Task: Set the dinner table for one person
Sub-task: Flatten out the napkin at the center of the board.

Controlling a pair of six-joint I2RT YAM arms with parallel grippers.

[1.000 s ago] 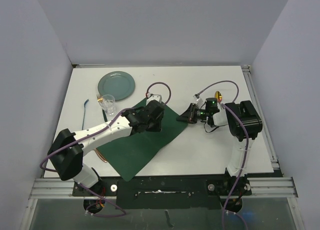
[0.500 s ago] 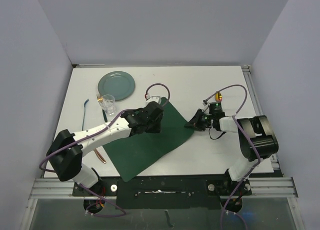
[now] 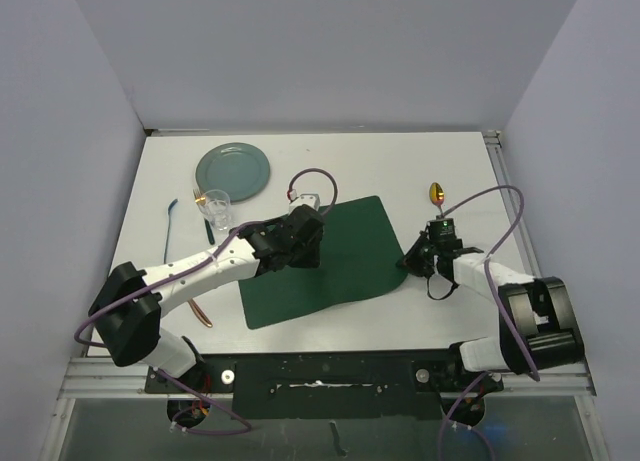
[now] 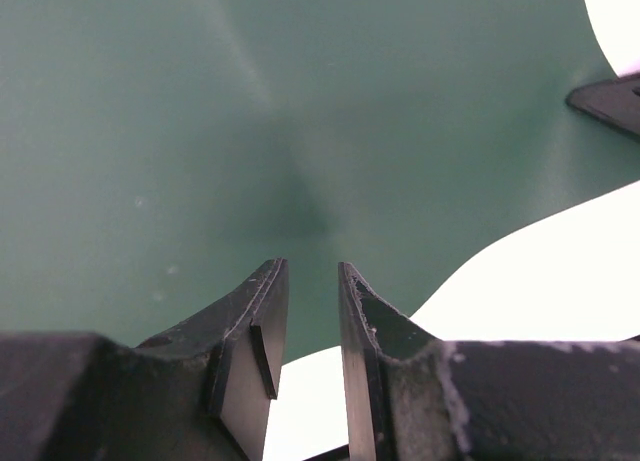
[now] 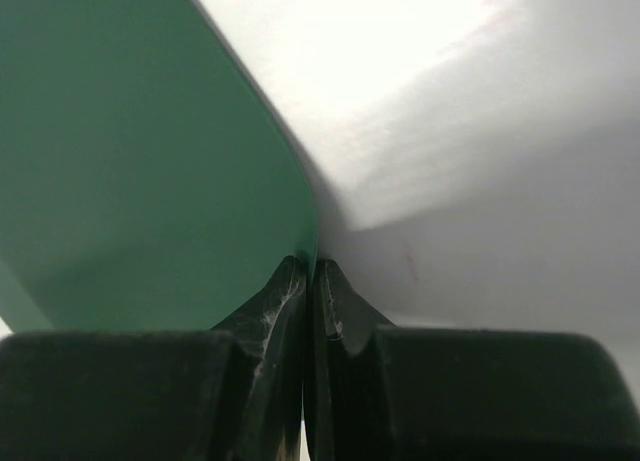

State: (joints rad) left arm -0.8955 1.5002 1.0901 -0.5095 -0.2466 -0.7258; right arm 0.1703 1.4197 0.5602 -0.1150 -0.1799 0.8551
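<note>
Dark green rectangular placemat [image 3: 340, 241] swinging squarer on white table [image 3: 440, 171], right end effector [image 5: 310, 263] clamping its edge, left end effector [image 4: 312, 271] slightly apart above, teal round plate [image 3: 233, 171], clear glass [image 3: 217, 209] sitting far-left

I'm looking at plain pale lilac-grey walls: back wall [image 3: 320, 51] across the top, left wall [image 3: 55, 181], right wall [image 3: 595, 131], all evenly lit.
</note>
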